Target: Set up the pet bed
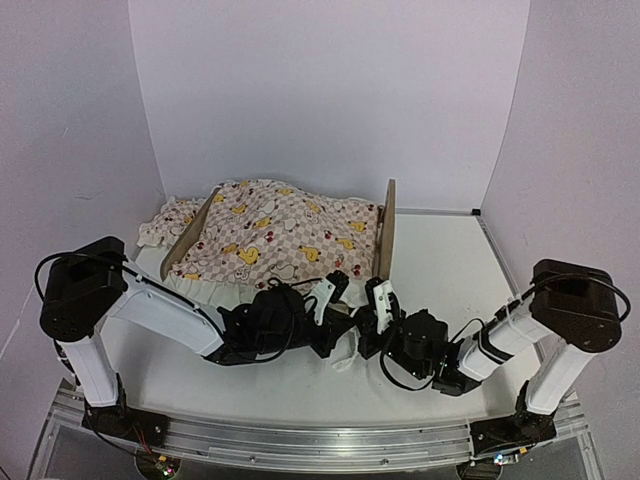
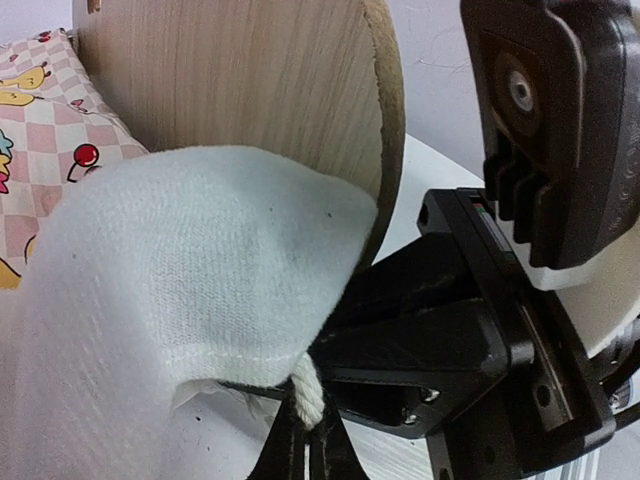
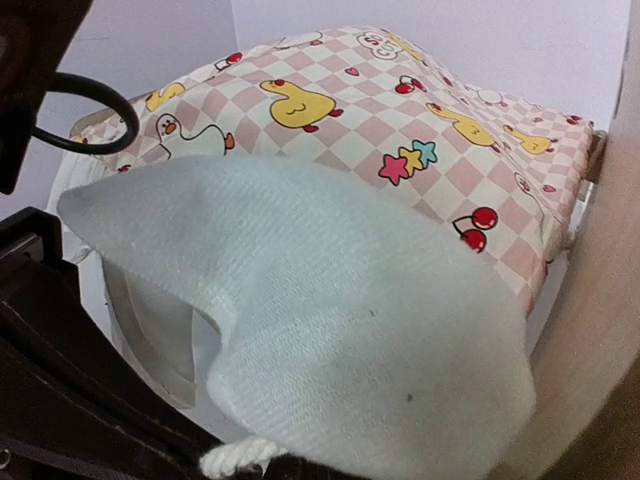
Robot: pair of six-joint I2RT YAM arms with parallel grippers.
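Pinching a white cord at the edge of a white cloth (image 2: 190,290) with the left claw (image 1: 332,292), near the middle of the worktop. Hiding the right claw (image 1: 377,303) under the same cloth, so cannot tell its grip. Looking toward the back edge for the bed (image 1: 387,240), lying long left-to-right under the cover (image 1: 285,235), headboard (image 2: 250,80) nearer the right arm.

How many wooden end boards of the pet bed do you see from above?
2. The left board leans beside the pillow; the right board stands at the bed's right end. The cover lies between them and may hide other wooden parts.
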